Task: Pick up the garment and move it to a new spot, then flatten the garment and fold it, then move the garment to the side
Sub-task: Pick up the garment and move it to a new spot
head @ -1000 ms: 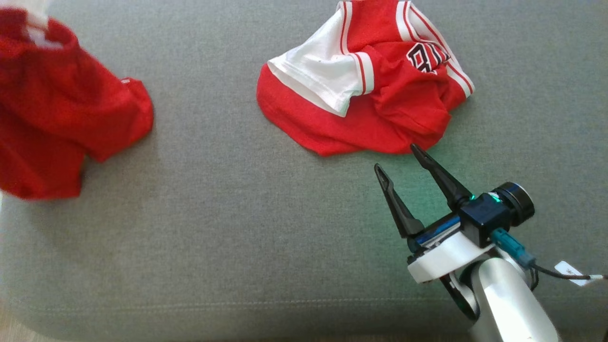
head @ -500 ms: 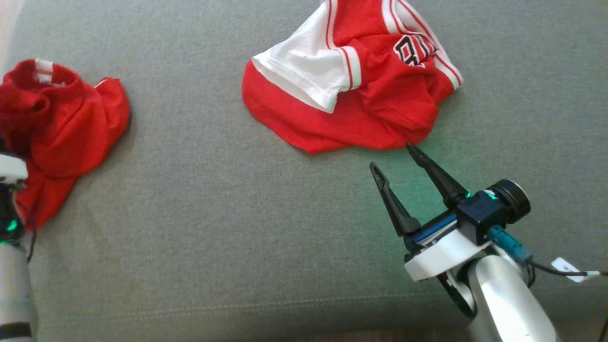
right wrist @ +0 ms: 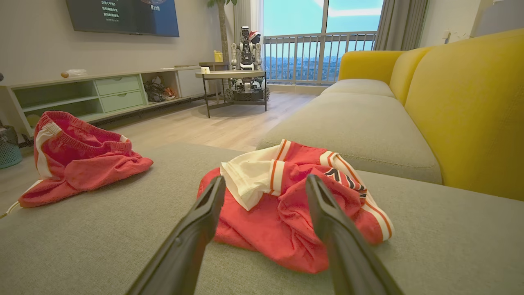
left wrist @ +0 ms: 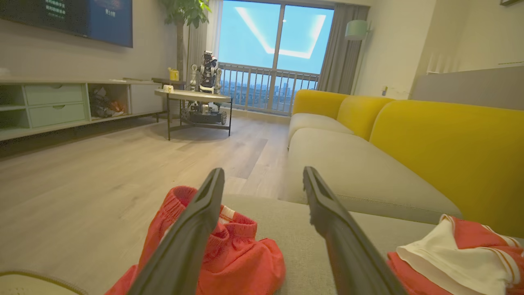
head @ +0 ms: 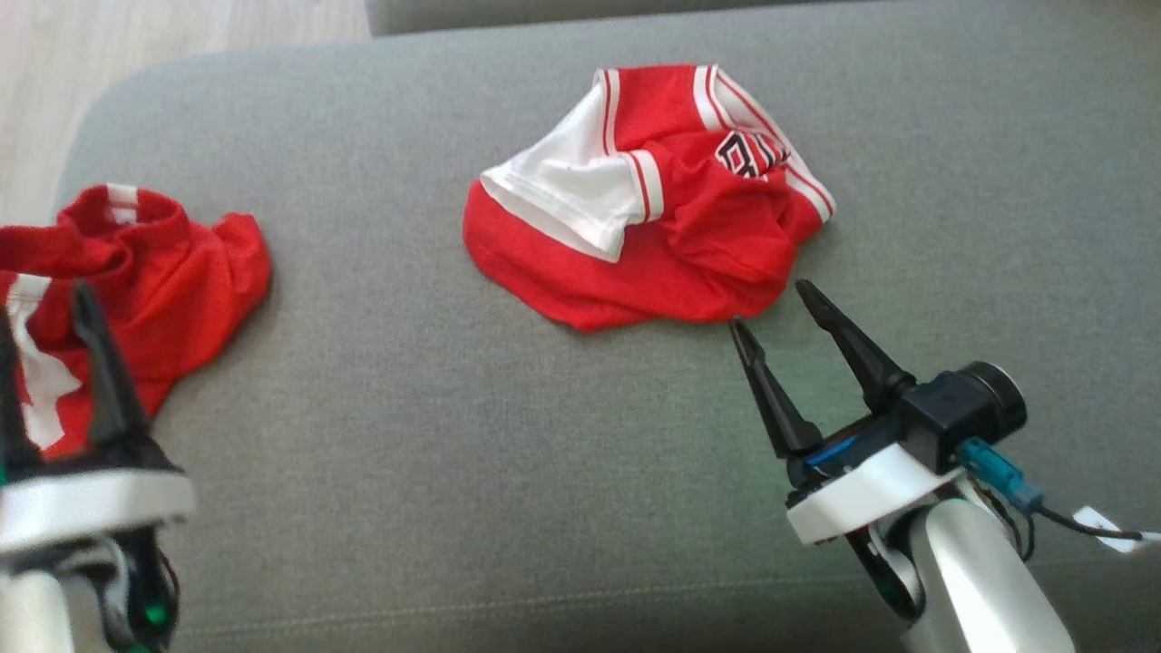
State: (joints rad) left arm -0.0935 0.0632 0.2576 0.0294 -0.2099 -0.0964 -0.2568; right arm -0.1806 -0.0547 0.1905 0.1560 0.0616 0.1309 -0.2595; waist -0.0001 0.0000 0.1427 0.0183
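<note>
A crumpled red garment with white stripes (head: pixel 172 272) lies at the left end of the grey cushion (head: pixel 408 408); the wrist views show it too (left wrist: pixel 237 254) (right wrist: pixel 82 159). My left gripper (head: pixel 43 308) stands open just in front of it, with nothing between the fingers (left wrist: pixel 264 171). A red-and-white jersey with black lettering (head: pixel 689 245) lies bunched at the cushion's middle (right wrist: pixel 286 205) (left wrist: pixel 462 254). My right gripper (head: pixel 769 306) is open, its tips just short of the jersey's near hem (right wrist: pixel 265 179).
The cushion's left edge drops to a wooden floor (head: pixel 181 36). A yellow-backed sofa (left wrist: pixel 430 143) runs behind, and a low table (left wrist: pixel 192 96) and shelving stand farther off.
My left gripper has opened and let the red garment drop onto the cushion's left end. The head view has shifted and the left gripper has come into it. The right gripper has hardly moved.
</note>
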